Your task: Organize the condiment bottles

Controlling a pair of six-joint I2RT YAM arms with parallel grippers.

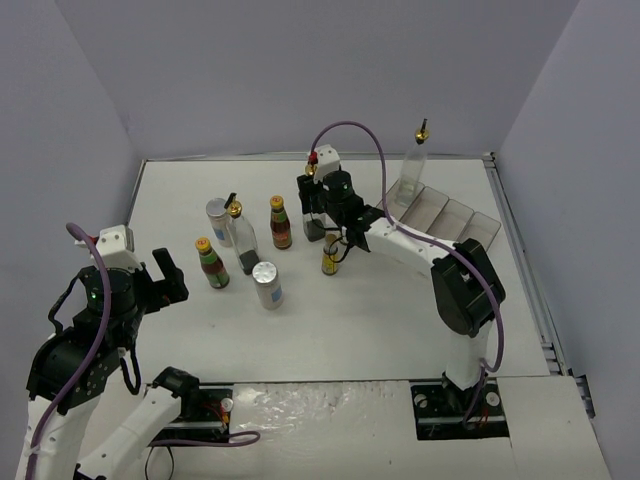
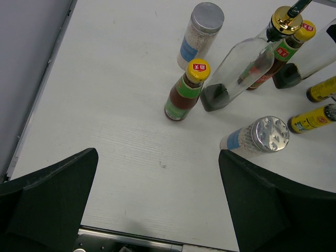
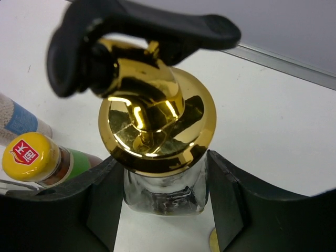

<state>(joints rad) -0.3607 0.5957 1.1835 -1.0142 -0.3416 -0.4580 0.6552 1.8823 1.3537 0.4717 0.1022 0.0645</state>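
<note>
Right tool [image 3: 165,197] straddles the tall glass bottle [image 3: 157,126], fingers hugging the glass; clamped or not, I can't tell. Bottle stands upright, left of the rack [image 1: 447,212], so it's a rightward carry; left tool [image 2: 157,157] gapes wide, farther from the rack

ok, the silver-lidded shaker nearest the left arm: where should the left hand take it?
Around the round body of the shaker, below the silver lid, open left hand coming from the near-left. It stands upright with bare table that side; yellow-labelled bottles sit close on its right. Right hand is shut on a gold-pourer glass bottle.
</note>
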